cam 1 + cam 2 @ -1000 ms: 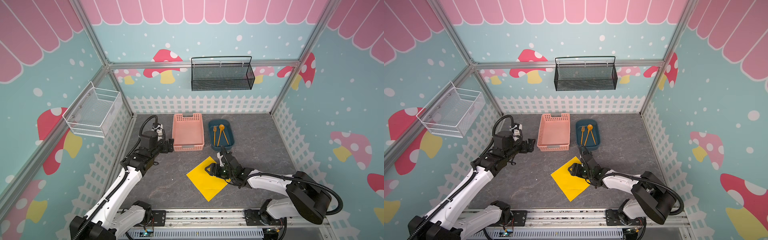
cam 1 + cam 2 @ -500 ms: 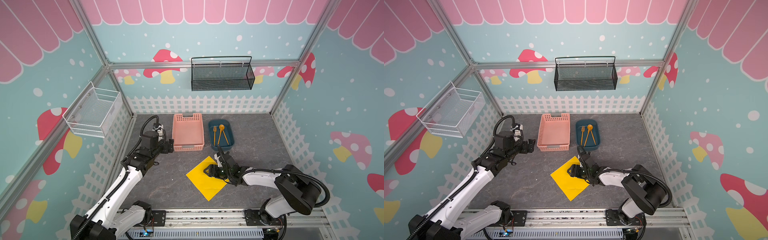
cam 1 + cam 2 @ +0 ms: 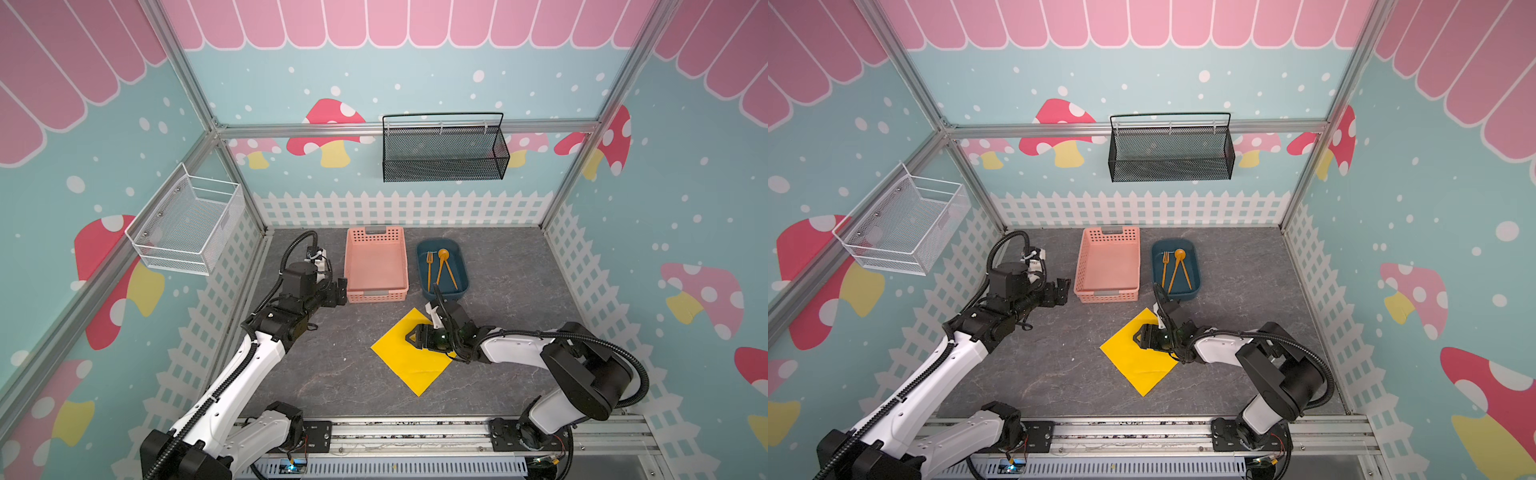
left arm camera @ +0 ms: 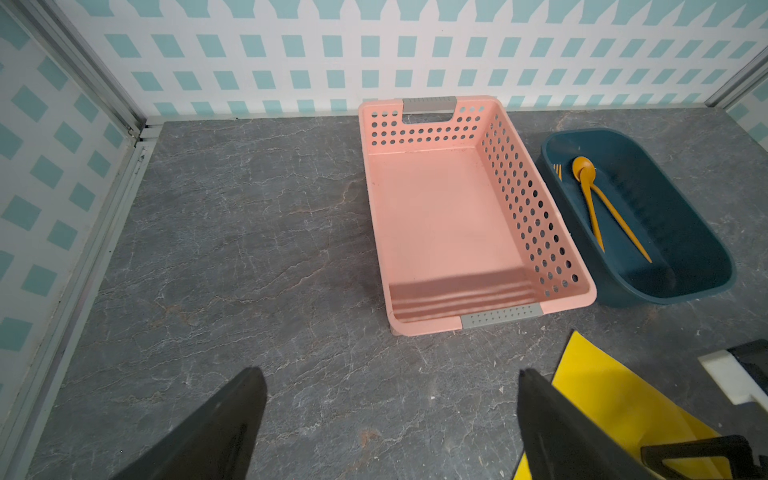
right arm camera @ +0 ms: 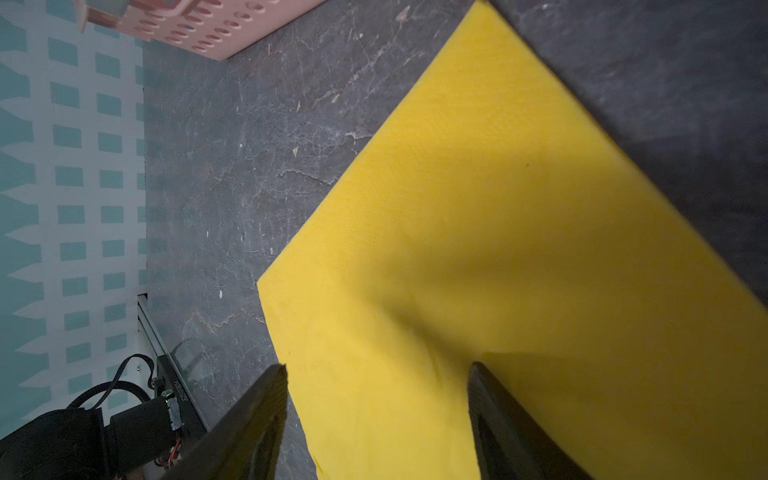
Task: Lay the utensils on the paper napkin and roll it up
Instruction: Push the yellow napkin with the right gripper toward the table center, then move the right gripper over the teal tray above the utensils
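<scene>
The yellow paper napkin [image 3: 399,365] [image 3: 1133,368] lies flat on the grey table, turned like a diamond. My right gripper [image 3: 410,335] [image 5: 378,370] hovers low over its far half, open, with only napkin [image 5: 478,249] showing between the fingers. The utensils lie in the dark blue tray [image 3: 462,254] behind it: a fork [image 3: 429,270], a spoon [image 3: 443,253] and a thin stick [image 3: 452,278]. My left gripper [image 3: 341,291] [image 4: 390,374] hangs open and empty, left of the pink basket [image 3: 376,266].
The pink basket [image 4: 440,216] holds nothing and stands beside the blue tray [image 4: 681,232] near the back wall. A black mesh shelf [image 3: 444,158] and a white wire basket [image 3: 187,224] hang on the walls. A metal rail [image 3: 415,432] runs along the front edge.
My right gripper has slid a little to the left over the napkin, and that arm's elbow has swung left behind it. The left arm has hardly moved.
</scene>
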